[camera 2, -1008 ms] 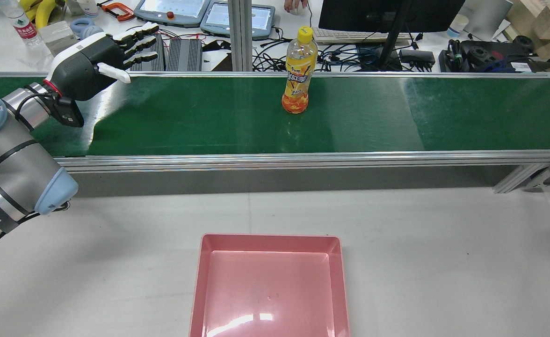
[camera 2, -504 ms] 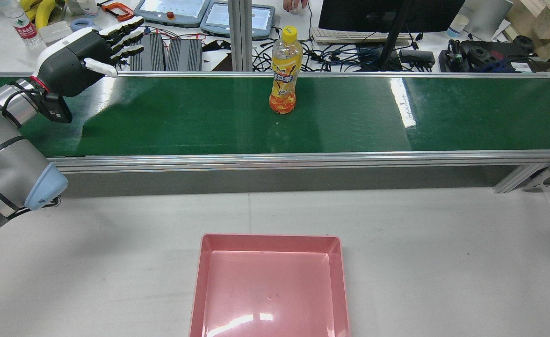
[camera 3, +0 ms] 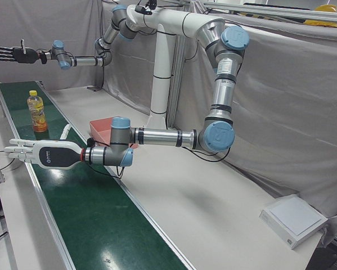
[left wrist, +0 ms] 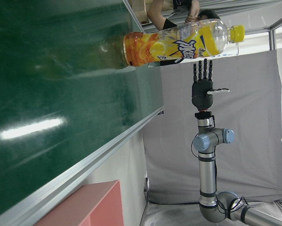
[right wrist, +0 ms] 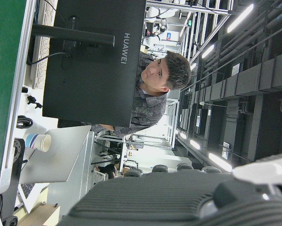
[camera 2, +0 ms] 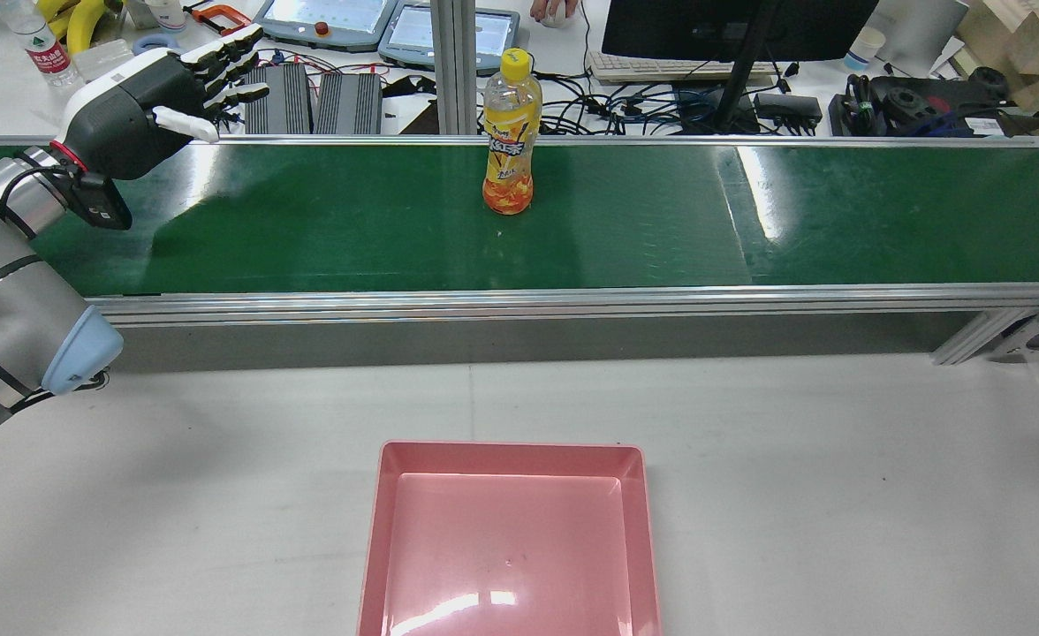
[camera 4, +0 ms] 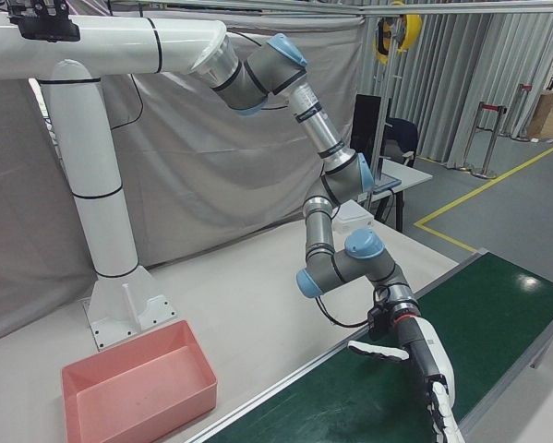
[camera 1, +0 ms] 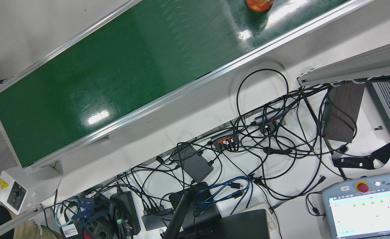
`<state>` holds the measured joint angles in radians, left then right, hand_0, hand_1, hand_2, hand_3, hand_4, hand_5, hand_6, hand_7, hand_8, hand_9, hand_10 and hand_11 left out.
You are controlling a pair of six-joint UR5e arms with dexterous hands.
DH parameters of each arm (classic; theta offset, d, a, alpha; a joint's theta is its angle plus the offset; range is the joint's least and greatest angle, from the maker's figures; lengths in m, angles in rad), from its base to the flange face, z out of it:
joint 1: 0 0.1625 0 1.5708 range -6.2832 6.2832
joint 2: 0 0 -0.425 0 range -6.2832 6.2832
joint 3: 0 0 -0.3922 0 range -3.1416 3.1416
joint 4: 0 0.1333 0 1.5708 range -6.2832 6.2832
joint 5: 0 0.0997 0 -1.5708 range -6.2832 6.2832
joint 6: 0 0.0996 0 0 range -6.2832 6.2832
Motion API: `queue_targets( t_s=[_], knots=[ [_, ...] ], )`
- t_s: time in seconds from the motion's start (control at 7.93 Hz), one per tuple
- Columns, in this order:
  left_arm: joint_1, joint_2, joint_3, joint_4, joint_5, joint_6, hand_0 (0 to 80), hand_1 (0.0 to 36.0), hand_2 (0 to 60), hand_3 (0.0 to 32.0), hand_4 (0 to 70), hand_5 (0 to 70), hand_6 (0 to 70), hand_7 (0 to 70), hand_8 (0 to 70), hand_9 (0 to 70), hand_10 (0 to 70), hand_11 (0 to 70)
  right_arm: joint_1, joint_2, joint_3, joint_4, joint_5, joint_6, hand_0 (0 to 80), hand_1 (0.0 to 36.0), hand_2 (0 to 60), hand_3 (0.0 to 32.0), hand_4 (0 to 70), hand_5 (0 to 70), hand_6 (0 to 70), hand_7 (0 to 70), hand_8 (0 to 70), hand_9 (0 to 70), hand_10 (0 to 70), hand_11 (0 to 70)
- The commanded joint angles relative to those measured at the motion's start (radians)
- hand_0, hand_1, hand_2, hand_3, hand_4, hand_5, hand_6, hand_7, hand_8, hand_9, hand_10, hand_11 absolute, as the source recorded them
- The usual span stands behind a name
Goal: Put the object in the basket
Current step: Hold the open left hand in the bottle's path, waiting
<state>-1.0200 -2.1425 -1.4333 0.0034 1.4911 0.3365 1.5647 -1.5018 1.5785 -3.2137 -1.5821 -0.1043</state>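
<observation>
We're pre-grasp. Green conveyor surface [camera 2: 396, 230] spans the upper rear view; pink basket [camera 2: 369, 548] sits bottom centre, empty. Left robot hand [camera 2: 144, 110], upper left, is spread wide, holding nothing. Right robot hand [camera 3: 13, 54], upper left in the left-front view, fingers also splayed, empty. Bottle [camera 2: 508, 132] stands upright mid-belt, well apart from both. Next, we judge: close in sideways; watch the far rail, belt is otherwise clear.

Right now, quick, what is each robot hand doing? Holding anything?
Left hand: open, fingers spread, holding nothing, over the belt's far edge.
Right hand: open, fingers spread, holding nothing, raised high beyond the bottle.
</observation>
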Motion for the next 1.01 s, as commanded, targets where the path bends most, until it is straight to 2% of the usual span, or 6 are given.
queue_targets(
  t_s=[0.0, 0.25, 0.76, 0.88],
  knots=[
    [0.001, -0.002, -0.001, -0.017, 0.000, 0.001, 50.6, 9.0, 0.0, 0.0, 9.7, 2.2, 0.0, 0.0, 2.4, 5.6, 8.6, 14.0, 0.001, 0.000, 0.000, 0.000, 0.001, 0.000, 0.0, 0.0, 0.0, 0.0, 0.0, 0.0, 0.0, 0.0, 0.0, 0.0, 0.0, 0.0],
    [0.003, -0.002, -0.001, -0.017, 0.002, 0.001, 52.3, 11.5, 0.0, 0.0, 8.9, 1.9, 0.0, 0.0, 3.3, 6.8, 8.6, 14.3, 0.000, 0.000, 0.000, 0.000, 0.001, 0.000, 0.0, 0.0, 0.0, 0.0, 0.0, 0.0, 0.0, 0.0, 0.0, 0.0, 0.0, 0.0],
    [0.009, -0.025, 0.001, -0.014, 0.002, 0.016, 50.5, 9.3, 0.0, 0.0, 10.7, 3.3, 0.0, 0.0, 3.7, 7.5, 8.0, 13.0, 0.001, 0.000, 0.000, 0.000, 0.001, 0.000, 0.0, 0.0, 0.0, 0.0, 0.0, 0.0, 0.0, 0.0, 0.0, 0.0, 0.0, 0.0],
    [0.009, -0.027, 0.002, -0.011, 0.002, 0.044, 50.5, 8.6, 0.0, 0.0, 11.4, 3.4, 0.0, 0.0, 3.5, 7.2, 8.0, 13.0, 0.001, 0.000, 0.000, -0.002, -0.001, 0.000, 0.0, 0.0, 0.0, 0.0, 0.0, 0.0, 0.0, 0.0, 0.0, 0.0, 0.0, 0.0]
  ],
)
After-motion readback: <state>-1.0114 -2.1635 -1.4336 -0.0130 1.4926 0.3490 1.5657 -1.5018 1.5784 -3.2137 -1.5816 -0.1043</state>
